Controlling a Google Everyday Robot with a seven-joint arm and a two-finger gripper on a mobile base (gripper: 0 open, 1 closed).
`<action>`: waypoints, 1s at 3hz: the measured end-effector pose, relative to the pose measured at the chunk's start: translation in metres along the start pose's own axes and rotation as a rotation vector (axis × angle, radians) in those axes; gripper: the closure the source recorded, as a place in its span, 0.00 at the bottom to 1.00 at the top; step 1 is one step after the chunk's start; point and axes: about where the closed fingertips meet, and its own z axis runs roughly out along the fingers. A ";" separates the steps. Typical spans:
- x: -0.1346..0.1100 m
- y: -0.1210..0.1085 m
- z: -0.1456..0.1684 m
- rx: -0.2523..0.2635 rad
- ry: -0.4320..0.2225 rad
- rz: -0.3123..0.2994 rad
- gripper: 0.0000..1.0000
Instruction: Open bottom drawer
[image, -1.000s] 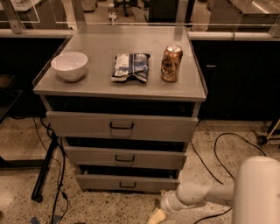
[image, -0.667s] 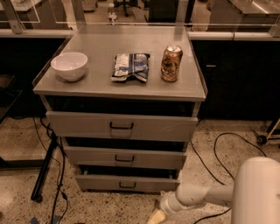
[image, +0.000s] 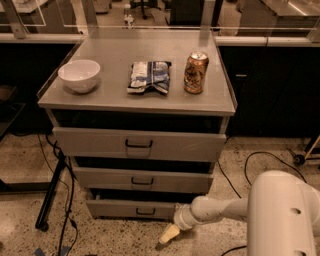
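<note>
Speckled floor lies under the gripper, open and empty, near the bottom drawer

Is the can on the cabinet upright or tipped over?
Upright: the can stands on its base, top facing up, beside the bag. The claw hangs low, by the bottom drawer.

A bulky white rounded housing, marked by two small dark holes, is seen at the near right. A smooth white tubular arm is ended by a ringed collar and a cream tapered claw, low at the near centre.
</note>
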 end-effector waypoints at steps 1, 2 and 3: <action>-0.014 -0.017 0.013 0.011 0.001 0.003 0.00; -0.017 -0.021 0.017 0.019 0.002 -0.008 0.00; -0.025 -0.027 0.024 0.028 0.006 -0.039 0.00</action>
